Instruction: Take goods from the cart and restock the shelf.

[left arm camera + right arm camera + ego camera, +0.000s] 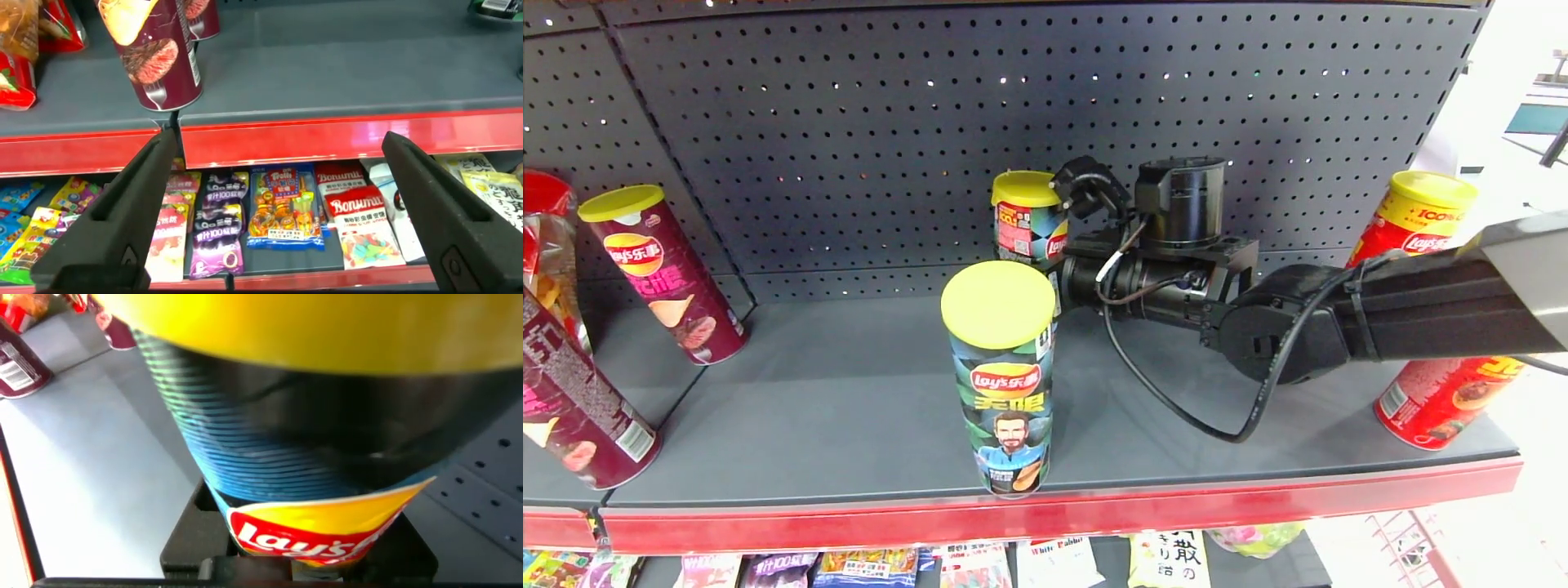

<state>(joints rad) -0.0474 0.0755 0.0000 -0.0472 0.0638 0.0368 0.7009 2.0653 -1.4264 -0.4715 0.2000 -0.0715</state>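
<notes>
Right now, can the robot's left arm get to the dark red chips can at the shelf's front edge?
Probably yes. The left end effector is open and faces the dark red can at the front edge of the shelf, with nothing between them.

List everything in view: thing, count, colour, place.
shelf: 1, grey with a red front edge, upper level
pegboard: 1, dark grey, behind the shelf
blue-green cans: 2, yellow lids, centre; front can at the shelf edge, rear can behind it
maroon cans: 2, left; back maroon can, front maroon can
red cans: 2, right; back red can, front red can
red bag: 1, far left
snack packets: many, mixed colours, lower shelf
left gripper: 1, black, open, before the lower shelf
right gripper: 1, black, at the rear can
</notes>
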